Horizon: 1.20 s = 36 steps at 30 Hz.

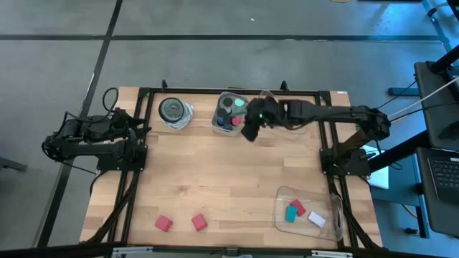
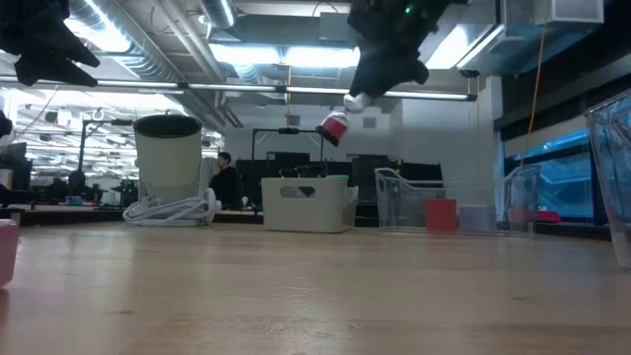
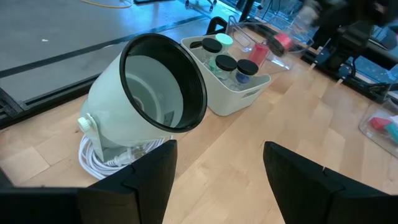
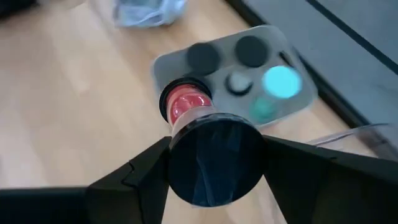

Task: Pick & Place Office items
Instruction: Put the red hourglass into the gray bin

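Your right gripper (image 4: 214, 155) is clamped on a small red jar (image 4: 208, 140) with a dark lid, up above the white bin (image 4: 292, 93). It looks light, hard and smooth, so squeeze its round sides. Your left gripper (image 3: 217, 177) waits with fingers apart.

Four views of one worktop (image 1: 229, 193)

The whole worktop and both arms are seen from straight above in the high view. From worktop height, the room behind is faced level in the low view. A white bin (image 3: 239, 93) is looked at obliquely from near by the left wrist view, and from close above by the right wrist view; this bin is shared by all four views.
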Available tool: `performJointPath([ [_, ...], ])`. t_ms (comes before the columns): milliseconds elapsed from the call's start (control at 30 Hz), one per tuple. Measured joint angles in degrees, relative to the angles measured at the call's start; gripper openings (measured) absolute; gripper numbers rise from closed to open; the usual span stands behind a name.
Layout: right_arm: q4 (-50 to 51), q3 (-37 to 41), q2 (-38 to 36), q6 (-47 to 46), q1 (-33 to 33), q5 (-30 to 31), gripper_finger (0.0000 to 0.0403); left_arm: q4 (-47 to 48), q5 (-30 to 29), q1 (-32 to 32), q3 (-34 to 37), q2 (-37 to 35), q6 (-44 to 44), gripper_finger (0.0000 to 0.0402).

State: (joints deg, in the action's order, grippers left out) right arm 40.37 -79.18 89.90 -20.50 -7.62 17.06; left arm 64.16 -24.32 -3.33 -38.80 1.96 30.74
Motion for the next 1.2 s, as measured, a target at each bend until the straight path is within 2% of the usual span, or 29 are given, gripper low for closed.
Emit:
performJointPath([
  [133,-1.5,-0.1,2.3,1.3,-4.1,-0.6,0.0228,0.0,0.0,0.0,0.0,0.0,0.0,0.0237],
  [233,-3.3,0.0,5.3,1.8,-5.9,-3.0,0.0219,0.0,0.0,0.0,0.0,0.0,0.0,0.0237],
  [400,-3.6,0.0,7.9,3.4,-7.5,-3.3,0.0216,0.0,0.0,0.0,0.0,0.0,0.0,0.0237],
  [567,-3.6,0.0,8.6,4.9,-7.6,-3.0,0.023,0.0,0.0,0.0,0.0,0.0,0.0,0.0237],
  [800,-5.1,0.0,12.0,5.9,-7.7,-2.9,0.0215,0.0,0.0,0.0,0.0,0.0,0.0,0.0237],
  [1000,-7.5,0.0,14.0,7.6,-7.6,-3.1,0.024,0.0,0.0,0.0,0.0,0.0,0.0,0.0237],
  [1200,-8.9,0.0,15.7,7.7,-7.6,-5.0,0.0217,0.0,0.0,0.0,0.0,0.0,0.0,0.0237],
])
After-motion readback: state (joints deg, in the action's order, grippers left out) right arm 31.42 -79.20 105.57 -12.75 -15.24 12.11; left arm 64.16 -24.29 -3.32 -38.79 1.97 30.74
